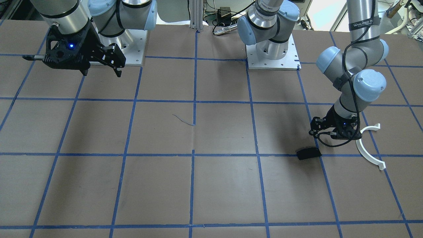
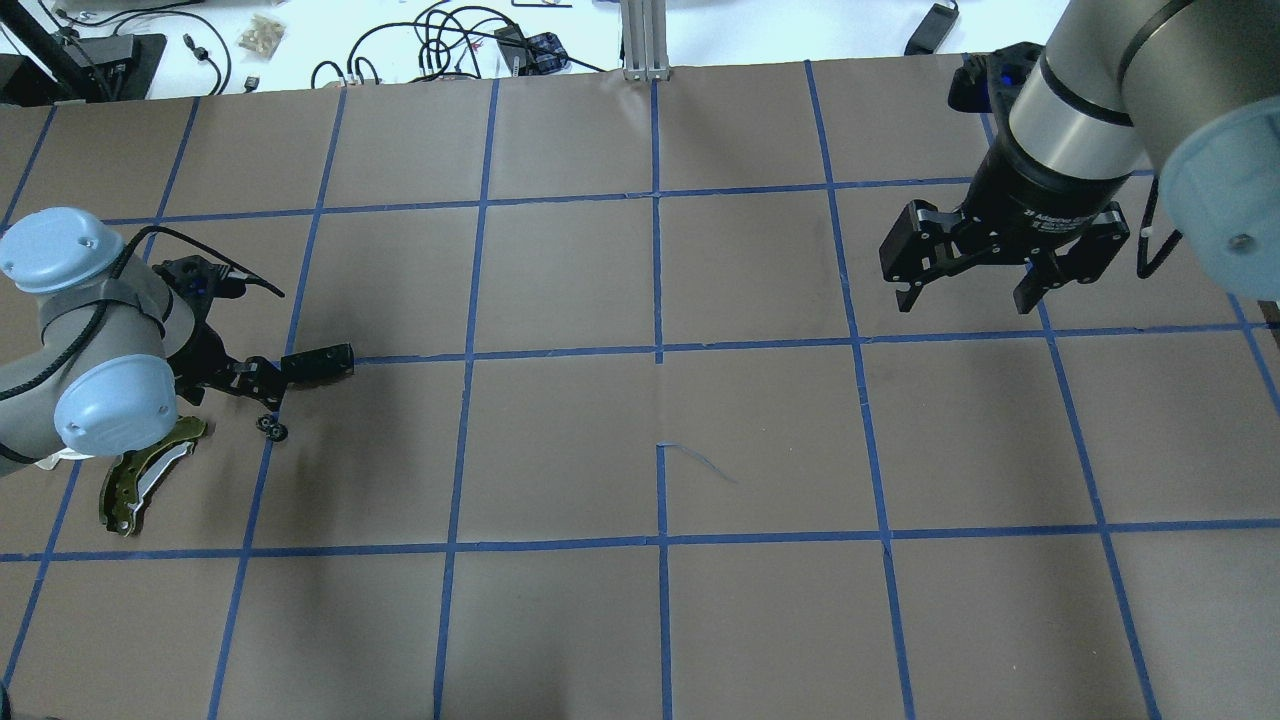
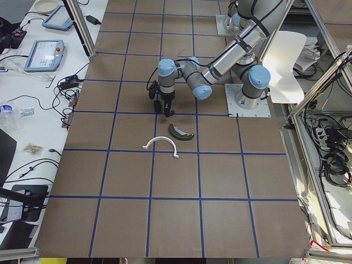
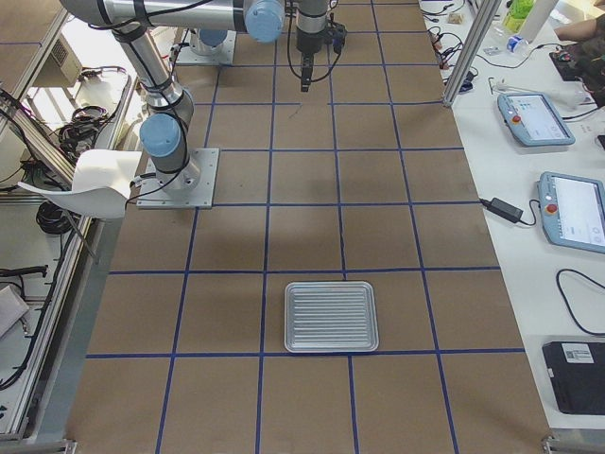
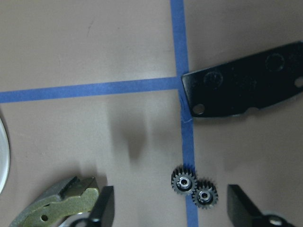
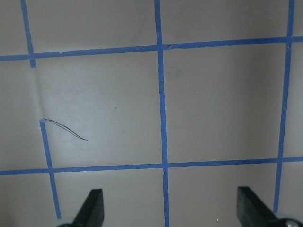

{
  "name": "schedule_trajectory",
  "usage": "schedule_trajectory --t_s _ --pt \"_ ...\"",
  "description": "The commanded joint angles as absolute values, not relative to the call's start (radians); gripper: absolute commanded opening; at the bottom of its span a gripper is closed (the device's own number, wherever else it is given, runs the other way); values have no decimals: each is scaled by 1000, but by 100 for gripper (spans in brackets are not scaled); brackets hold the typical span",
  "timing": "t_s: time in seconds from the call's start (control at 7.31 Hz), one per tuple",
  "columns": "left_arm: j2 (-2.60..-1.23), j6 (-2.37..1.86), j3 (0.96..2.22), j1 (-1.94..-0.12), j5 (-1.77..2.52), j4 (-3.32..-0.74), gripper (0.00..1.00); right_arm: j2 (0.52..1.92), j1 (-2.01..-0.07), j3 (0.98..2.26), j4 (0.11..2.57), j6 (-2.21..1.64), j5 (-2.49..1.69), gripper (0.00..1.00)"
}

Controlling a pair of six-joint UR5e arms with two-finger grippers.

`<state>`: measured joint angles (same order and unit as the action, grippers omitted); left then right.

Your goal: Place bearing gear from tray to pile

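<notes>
The bearing gear (image 5: 184, 180), two small black toothed wheels joined side by side, lies on the table on a blue tape line; it also shows in the overhead view (image 2: 272, 428). My left gripper (image 5: 170, 189) is open, its fingers (image 5: 102, 208) on either side of the gear and not touching it. The pile lies around it: a flat black plate (image 5: 246, 92), an olive-green brake shoe (image 5: 57, 203) and a white C-shaped arc (image 1: 368, 147). The ribbed metal tray (image 4: 331, 316) holds nothing. My right gripper (image 2: 968, 298) is open and empty, far from the pile.
The table is brown paper with a blue tape grid. A thin loose thread (image 2: 700, 462) lies near the middle. Cables and equipment (image 2: 450, 40) sit beyond the far edge. The arm bases (image 1: 272, 49) stand on plates at the robot's side.
</notes>
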<state>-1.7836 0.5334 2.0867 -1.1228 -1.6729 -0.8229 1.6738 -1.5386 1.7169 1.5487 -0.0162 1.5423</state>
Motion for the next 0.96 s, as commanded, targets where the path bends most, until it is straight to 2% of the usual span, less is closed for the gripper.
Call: schedule_trajectory --t_s 0.0,0.55,0.82 --pt "-1740 499 1947 -1181 -1601 -1068 100 1683 -1539 1729 1551 -15 1543 100" --pt "-1672 38 1585 -1499 -1589 -1499 100 1683 -1536 1729 1549 -17 1554 100" --pt "-1632 -18 1494 -1592 -1586 -1609 100 1683 -1537 1729 1551 -18 1568 100"
